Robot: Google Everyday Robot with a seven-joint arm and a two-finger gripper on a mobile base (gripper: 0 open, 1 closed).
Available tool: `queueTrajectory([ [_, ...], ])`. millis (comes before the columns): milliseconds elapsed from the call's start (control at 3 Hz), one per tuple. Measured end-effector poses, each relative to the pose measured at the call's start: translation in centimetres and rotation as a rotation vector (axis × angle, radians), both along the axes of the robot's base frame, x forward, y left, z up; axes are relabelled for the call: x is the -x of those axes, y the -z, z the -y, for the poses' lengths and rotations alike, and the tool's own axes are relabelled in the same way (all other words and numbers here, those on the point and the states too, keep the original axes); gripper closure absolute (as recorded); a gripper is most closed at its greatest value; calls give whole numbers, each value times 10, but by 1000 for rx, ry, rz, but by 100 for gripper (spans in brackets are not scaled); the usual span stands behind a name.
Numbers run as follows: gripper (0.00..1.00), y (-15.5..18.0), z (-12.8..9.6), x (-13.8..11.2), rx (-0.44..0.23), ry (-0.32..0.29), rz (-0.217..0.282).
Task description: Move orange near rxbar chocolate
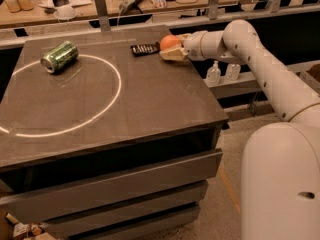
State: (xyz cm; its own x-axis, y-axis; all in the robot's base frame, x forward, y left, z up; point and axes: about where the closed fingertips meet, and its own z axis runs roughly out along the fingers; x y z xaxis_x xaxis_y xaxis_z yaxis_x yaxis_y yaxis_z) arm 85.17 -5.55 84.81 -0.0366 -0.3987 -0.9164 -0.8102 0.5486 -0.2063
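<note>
The orange [169, 42] is round and plain and sits in my gripper [170, 48] at the far right part of the dark table [150, 99]. The gripper is opening around the orange, low over the table top. The rxbar chocolate [145, 49], a small flat dark bar with pale lettering, lies on the table just left of the orange, a short gap away. My white arm [250, 49] reaches in from the right.
A green can [60, 56] lies on its side at the far left, on a white circle line [100, 109]. A cluttered bench [100, 4] runs behind the table. Two small bottles [222, 73] stand on a shelf to the right.
</note>
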Motion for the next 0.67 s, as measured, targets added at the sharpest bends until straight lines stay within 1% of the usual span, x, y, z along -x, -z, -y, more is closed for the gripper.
queueTrajectory([
  [333,12,9,-8,1,-6,-22,-23],
  [667,0,12,-9,4,-3,-28,-31],
])
